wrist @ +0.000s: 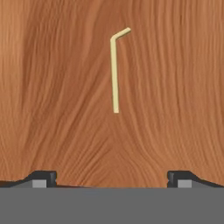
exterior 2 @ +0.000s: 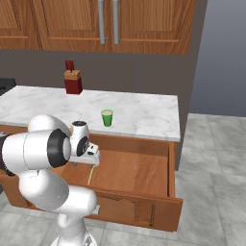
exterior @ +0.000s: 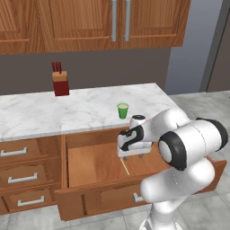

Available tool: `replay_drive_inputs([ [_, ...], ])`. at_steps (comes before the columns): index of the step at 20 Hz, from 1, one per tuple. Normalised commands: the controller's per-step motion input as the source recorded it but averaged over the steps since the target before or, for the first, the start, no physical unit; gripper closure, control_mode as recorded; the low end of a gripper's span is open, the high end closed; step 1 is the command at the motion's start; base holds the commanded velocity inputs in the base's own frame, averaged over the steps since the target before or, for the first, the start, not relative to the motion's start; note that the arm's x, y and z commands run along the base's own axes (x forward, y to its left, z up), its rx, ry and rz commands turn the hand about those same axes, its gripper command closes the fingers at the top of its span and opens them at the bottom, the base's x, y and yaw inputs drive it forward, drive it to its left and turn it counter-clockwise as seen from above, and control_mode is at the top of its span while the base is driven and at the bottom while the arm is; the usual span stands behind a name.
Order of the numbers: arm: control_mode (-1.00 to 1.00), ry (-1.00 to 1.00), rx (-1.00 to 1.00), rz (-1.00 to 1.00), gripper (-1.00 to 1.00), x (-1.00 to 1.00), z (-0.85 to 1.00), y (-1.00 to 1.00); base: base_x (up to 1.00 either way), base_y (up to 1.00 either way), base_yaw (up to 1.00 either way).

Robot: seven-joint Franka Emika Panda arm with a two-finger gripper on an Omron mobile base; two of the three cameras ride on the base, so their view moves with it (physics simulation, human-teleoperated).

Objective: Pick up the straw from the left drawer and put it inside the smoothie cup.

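From my base cams I get the big picture: right drawer pulled open, smoothie cup up on the marble counter, knife block way back by the wall. The hand cam gives me what those don't: the straw flat on the drawer's wood bottom, with a bent tip. Gripper hangs over the drawer, fingers spread wide apart, holding nothing, not touching the straw, which lies apart from the fingertips.
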Motion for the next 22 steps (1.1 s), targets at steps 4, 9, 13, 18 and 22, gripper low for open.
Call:
replay_drive_inputs([
  [4, -1.0, 0.0, 0.0, 0.0, -1.0, 0.23, -0.05, 0.0, 0.0, 0.0, 0.0],
  [9, -1.0, 0.0, 0.0, 0.0, -1.0, 0.13, -0.22, 0.0, 0.0, 0.0, 0.0],
  [13, -1.0, 0.0, 0.0, 0.0, -1.0, 0.04, -0.42, 0.0, 0.0, 0.0, 0.0],
  [18, -1.0, 0.0, 0.0, 0.0, -1.0, 0.08, -0.38, 0.01, 0.0, 0.0, 0.0],
  [22, -1.0, 0.0, 0.0, 0.0, -1.0, 0.16, -0.3, 0.04, 0.0, 0.0, 0.0],
])
